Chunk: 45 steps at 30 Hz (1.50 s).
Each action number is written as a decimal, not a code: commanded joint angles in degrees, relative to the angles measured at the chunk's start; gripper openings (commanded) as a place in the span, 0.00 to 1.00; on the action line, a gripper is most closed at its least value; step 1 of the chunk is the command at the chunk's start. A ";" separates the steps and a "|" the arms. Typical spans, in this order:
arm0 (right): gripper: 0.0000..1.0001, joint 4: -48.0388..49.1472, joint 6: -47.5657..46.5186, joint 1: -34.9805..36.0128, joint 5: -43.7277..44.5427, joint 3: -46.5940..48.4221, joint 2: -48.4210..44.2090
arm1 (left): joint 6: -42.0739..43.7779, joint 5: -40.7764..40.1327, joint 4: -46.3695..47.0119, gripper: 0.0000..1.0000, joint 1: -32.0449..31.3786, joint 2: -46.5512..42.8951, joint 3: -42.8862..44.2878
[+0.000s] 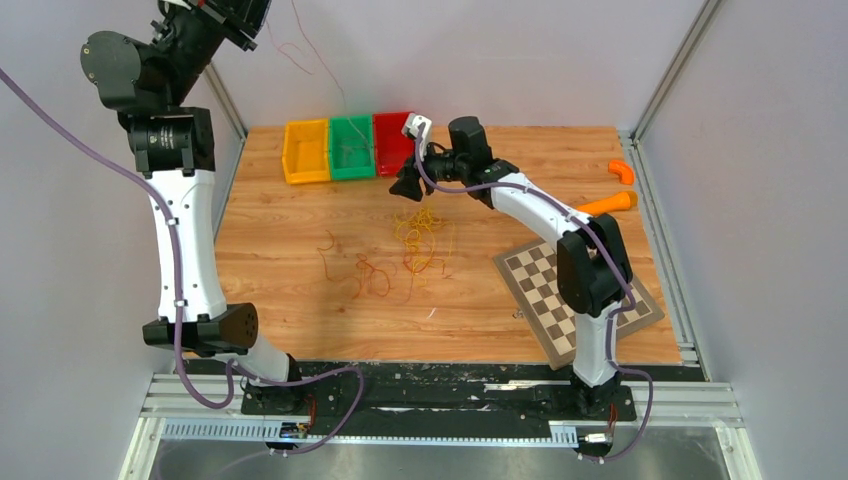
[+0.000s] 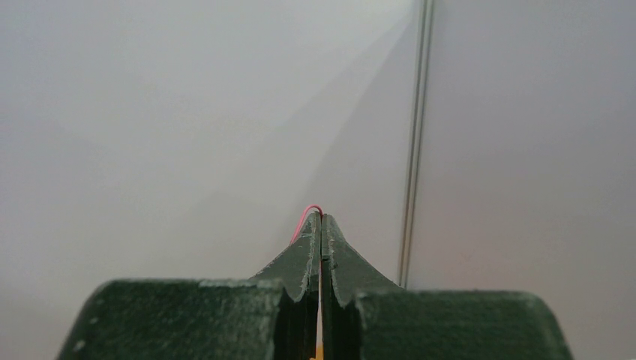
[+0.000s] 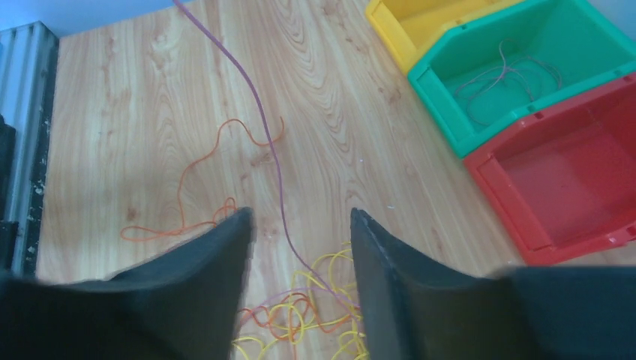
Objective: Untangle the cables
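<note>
A tangle of thin yellow, orange and red cables (image 1: pixel 420 235) lies mid-table, with looser orange strands (image 1: pixel 365 275) to its left. My left gripper (image 2: pixel 321 219) is raised high at the back left, its tip cut off by the top edge of the top view, and is shut on a thin pinkish-red cable (image 2: pixel 307 215). That cable (image 1: pixel 318 55) hangs down toward the tangle and crosses the right wrist view (image 3: pixel 259 124). My right gripper (image 1: pixel 405 186) is open and empty, well above the tangle's far side (image 3: pixel 300 217), with the yellow loops (image 3: pixel 319 319) on the table below its fingers.
Yellow (image 1: pixel 305 152), green (image 1: pixel 352 147) and red (image 1: pixel 392 143) bins stand in a row at the back; a thin cable (image 3: pixel 510 71) lies in the green one. A chessboard (image 1: pixel 575 290) lies at the front right. Two solid orange pieces (image 1: pixel 608 205) (image 1: pixel 622 170) sit near the right edge.
</note>
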 commanded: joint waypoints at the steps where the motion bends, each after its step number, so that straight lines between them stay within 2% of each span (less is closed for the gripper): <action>1: 0.67 0.96 -2.64 -0.26 -1.89 0.03 -3.31 | -1.04 -1.36 0.60 0.00 1.60 -1.77 -0.75; 5: 0.75 0.89 -4.07 0.03 -0.93 0.27 -0.35 | -1.13 -1.41 1.21 0.00 1.61 -1.42 -0.59; 8: 0.74 0.70 -3.87 0.45 -0.28 2.96 3.50 | -0.89 -1.54 1.02 0.00 1.61 -1.26 -0.35; 10: 0.61 0.66 -4.25 0.69 0.50 3.73 5.42 | -0.34 -1.78 0.44 0.00 1.72 -1.41 -0.23; 12: 0.53 0.64 -4.56 0.82 0.92 4.08 6.49 | 0.35 -2.05 -0.45 0.00 1.72 -1.60 -0.22; 13: 0.43 0.60 -4.80 0.83 0.93 3.96 6.56 | 0.81 -2.29 -0.84 0.00 1.78 -1.77 -0.39; 16: 0.03 0.64 -4.40 0.88 0.86 3.83 5.09 | 2.29 -2.70 -1.58 0.00 2.05 -2.58 -1.82; 17: 0.00 0.64 -3.66 0.88 0.80 3.93 3.99 | 2.69 -2.92 -2.02 0.00 2.12 -2.79 -2.38; 21: 0.00 0.80 4.64 0.99 -0.75 7.55 -2.66 | 5.20 -2.88 -2.44 0.00 2.60 -5.60 -10.69; 26: 0.00 3.52 14.20 1.06 -1.09 11.57 -10.43 | 10.87 -0.76 0.37 0.00 2.62 -12.67 -31.34; 28: 0.00 3.53 15.48 1.10 -1.41 10.88 -11.59 | 13.71 1.67 -0.09 0.00 2.62 -14.04 -35.98; 31: 0.00 3.54 17.30 1.06 -1.95 9.79 -12.04 | 16.33 6.37 -2.28 0.00 2.62 -14.55 -39.41; 32: 0.00 5.37 18.05 1.06 -2.16 9.53 -12.04 | 16.78 10.27 -2.66 0.00 2.62 -14.62 -41.06; 36: 0.00 8.54 22.00 1.21 -3.29 9.37 -11.50 | 13.80 20.73 1.56 0.00 1.64 -15.97 -48.36; 39: 0.00 9.01 22.35 1.85 -5.67 9.77 -10.63 | 15.92 23.26 2.35 0.00 -0.66 -17.71 -53.01; 45: 0.00 8.75 21.78 3.18 -8.42 8.65 -9.84 | 16.31 29.49 3.99 0.01 -5.69 -18.18 -54.64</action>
